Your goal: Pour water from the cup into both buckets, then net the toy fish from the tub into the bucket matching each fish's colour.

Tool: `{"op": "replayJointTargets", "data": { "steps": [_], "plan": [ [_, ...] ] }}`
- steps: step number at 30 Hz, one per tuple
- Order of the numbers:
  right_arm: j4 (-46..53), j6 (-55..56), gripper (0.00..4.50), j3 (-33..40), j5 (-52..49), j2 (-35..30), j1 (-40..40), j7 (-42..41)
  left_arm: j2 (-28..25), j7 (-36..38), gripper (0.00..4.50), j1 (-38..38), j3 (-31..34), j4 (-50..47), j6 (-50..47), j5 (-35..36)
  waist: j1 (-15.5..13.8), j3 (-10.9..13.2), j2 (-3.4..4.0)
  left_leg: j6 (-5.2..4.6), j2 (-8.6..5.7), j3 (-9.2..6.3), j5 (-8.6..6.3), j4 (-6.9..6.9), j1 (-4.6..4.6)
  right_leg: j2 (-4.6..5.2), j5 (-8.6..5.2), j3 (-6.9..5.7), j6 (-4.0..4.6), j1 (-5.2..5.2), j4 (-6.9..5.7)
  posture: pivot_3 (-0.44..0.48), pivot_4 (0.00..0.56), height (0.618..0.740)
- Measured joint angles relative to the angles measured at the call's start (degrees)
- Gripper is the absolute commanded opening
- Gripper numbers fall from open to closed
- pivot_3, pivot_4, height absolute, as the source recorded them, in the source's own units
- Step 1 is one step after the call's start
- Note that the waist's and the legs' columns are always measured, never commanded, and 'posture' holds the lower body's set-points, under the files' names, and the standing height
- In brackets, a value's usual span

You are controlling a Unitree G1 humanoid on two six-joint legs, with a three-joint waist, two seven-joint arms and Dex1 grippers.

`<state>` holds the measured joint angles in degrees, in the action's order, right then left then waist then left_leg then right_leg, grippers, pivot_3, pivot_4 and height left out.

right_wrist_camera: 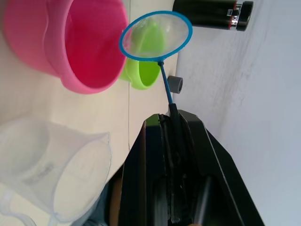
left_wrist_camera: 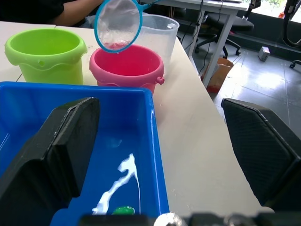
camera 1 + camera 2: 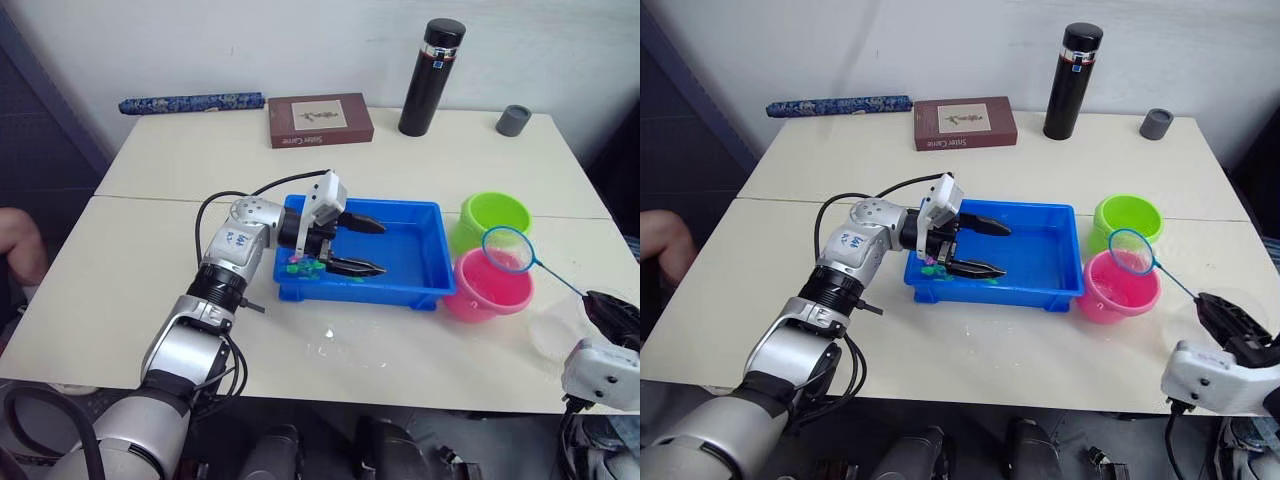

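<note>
On cream table (image 3: pixel 150 260) (white wall behind), left gripper (image 3: pixel 368 247) jaws spread, right gripper (image 1: pixel 171 141) clamping net (image 1: pixel 156 36).

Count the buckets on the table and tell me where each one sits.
2. The green bucket stands just right of the blue tub, on the far side; the pink bucket touches it on the near side, under the net.

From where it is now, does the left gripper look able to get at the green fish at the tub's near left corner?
Probably yes. The left gripper hangs open over the blue tub, and the green fish lies just below its fingers with nothing between them.
</note>
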<state>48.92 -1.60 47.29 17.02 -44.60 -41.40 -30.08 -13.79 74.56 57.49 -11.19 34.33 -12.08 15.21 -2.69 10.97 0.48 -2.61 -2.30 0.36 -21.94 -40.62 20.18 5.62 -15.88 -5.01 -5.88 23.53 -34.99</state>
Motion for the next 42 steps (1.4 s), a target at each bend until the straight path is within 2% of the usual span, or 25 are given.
{"op": "replayJointTargets", "data": {
  "steps": [3,8,10,15,20,21,26,32,38,42],
  "plan": [
    [0.3,-7.3,0.00,-0.3,-11.9,2.9,8.1,-2.6,-0.8,-0.8,4.45,0.0,0.1,0.1,0.0,-0.1,0.2,0.0,0.03,0.00,0.00,-0.01,0.00,-0.03,-0.02,0.02,0.00,0.00,0.01,-0.01,-0.04,0.000,0.150,0.740],
    [0.6,-21.8,0.00,-4.9,-27.9,2.6,20.6,-5.1,-3.6,-2.0,4.45,-0.2,1.6,0.3,-0.5,-0.2,0.8,0.0,0.03,-0.01,0.02,-0.03,0.00,-0.10,0.02,0.11,0.02,-0.01,0.04,0.01,-0.09,0.000,0.150,0.740],
    [0.1,-30.0,0.00,-8.4,-36.6,2.6,29.0,-4.4,-5.4,-2.8,4.45,-0.5,2.3,0.2,-1.3,-0.5,1.3,0.0,0.05,-0.02,0.01,-0.04,0.00,-0.11,0.01,0.31,0.02,0.01,0.06,0.03,-0.12,0.000,0.150,0.740],
    [-3.5,-41.7,0.00,-19.9,-46.7,0.1,37.9,-5.3,-12.1,-4.7,4.45,-6.2,4.5,-3.9,-5.2,-0.5,1.4,0.0,0.07,-0.01,0.02,-0.10,-0.01,-0.03,0.09,0.31,-0.03,-0.06,0.15,0.15,-0.13,0.000,0.150,0.740],
    [-9.7,-44.0,0.00,-29.3,-47.1,-0.7,46.3,-5.3,-16.8,-7.2,4.45,-11.9,7.2,-11.9,-9.7,0.1,1.2,0.0,0.06,-0.07,-0.07,-0.20,-0.02,-0.24,0.18,0.52,-0.02,-0.13,0.14,0.13,-0.17,0.000,0.150,0.740],
    [-12.6,-44.4,0.00,-33.0,-46.5,-0.7,50.2,-5.3,-18.8,-8.4,4.45,-15.1,8.8,-16.1,-11.6,0.6,1.5,0.0,0.06,-0.08,-0.09,-0.18,-0.03,-0.25,0.17,0.56,-0.02,-0.13,0.14,0.13,-0.18,0.000,0.150,0.740],
    [-20.7,-44.7,0.00,-42.2,-44.6,0.1,57.3,-6.1,-23.4,-12.3,4.45,-24.1,12.8,-26.8,-18.0,2.4,1.3,0.0,0.07,-0.07,-0.08,-0.26,-0.03,-0.26,0.21,0.60,-0.03,-0.25,0.16,0.17,-0.24,0.000,0.150,0.740],
    [-27.9,-43.1,0.00,-52.5,-39.5,2.7,65.4,-6.9,-26.6,-16.0,4.45,-27.7,16.0,-32.3,-21.3,3.3,1.3,0.0,0.06,-0.07,-0.17,-0.32,-0.04,-0.31,0.22,0.69,-0.03,-0.32,0.16,0.14,-0.26,0.000,0.150,0.740],
    [-34.6,-41.3,0.00,-56.6,-34.7,5.0,70.4,-6.8,-27.3,-17.5,4.45,-28.6,17.0,-34.0,-22.8,4.6,1.5,0.0,0.07,-0.06,-0.16,-0.32,-0.04,-0.29,0.23,0.68,-0.04,-0.38,0.17,0.16,-0.26,0.000,0.150,0.740],
    [-34.9,-41.3,0.00,-57.7,-34.0,5.8,72.0,-7.3,-27.4,-18.0,4.45,-28.6,17.0,-34.4,-22.9,4.8,1.5,0.0,0.07,-0.05,-0.16,-0.33,-0.04,-0.28,0.23,0.68,-0.04,-0.43,0.17,0.16,-0.25,0.000,0.150,0.740]
  ]
}}
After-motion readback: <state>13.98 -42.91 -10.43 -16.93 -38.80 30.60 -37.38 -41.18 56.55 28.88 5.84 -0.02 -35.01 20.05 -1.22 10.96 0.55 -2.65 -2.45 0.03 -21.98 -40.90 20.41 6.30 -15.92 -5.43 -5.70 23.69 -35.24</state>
